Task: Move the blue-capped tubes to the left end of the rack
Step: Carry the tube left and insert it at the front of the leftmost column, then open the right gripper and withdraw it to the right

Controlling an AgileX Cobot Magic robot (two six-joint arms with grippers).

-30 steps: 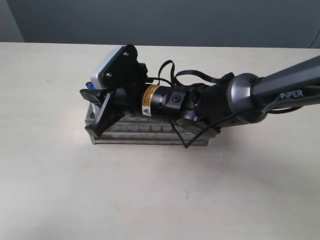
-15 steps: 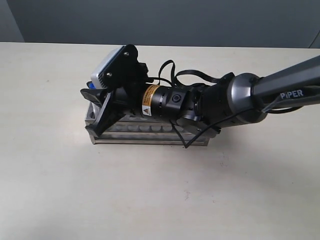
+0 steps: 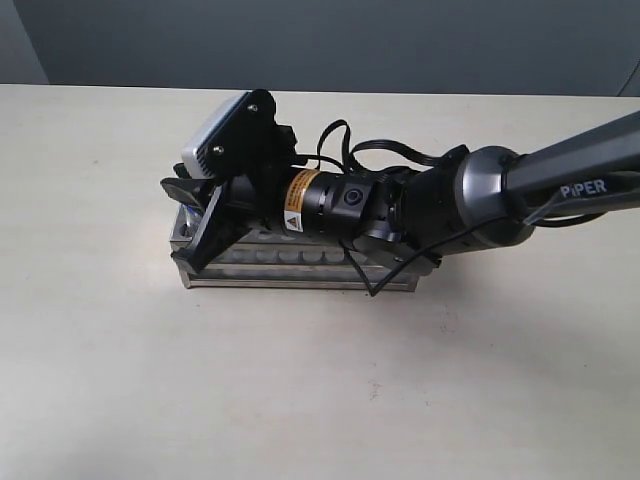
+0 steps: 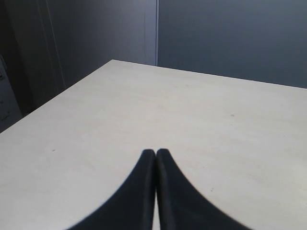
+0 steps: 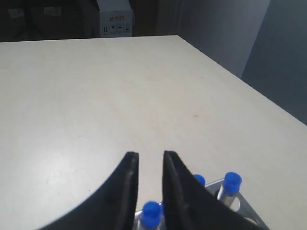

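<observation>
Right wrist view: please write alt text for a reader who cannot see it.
The right gripper, its two black fingers slightly apart, hangs over a beige table. Beneath it, blue-capped tubes stand in the corner of a metal rack.

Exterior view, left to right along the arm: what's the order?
Right gripper → yellow label → grey joint → PIPER lettering. The rack spans under most of these, so it is left out.

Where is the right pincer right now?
In the exterior view the right pincer hangs over the left end of the rack, left of centre on the table. Its wrist view shows blue-capped tubes close beside it.
</observation>
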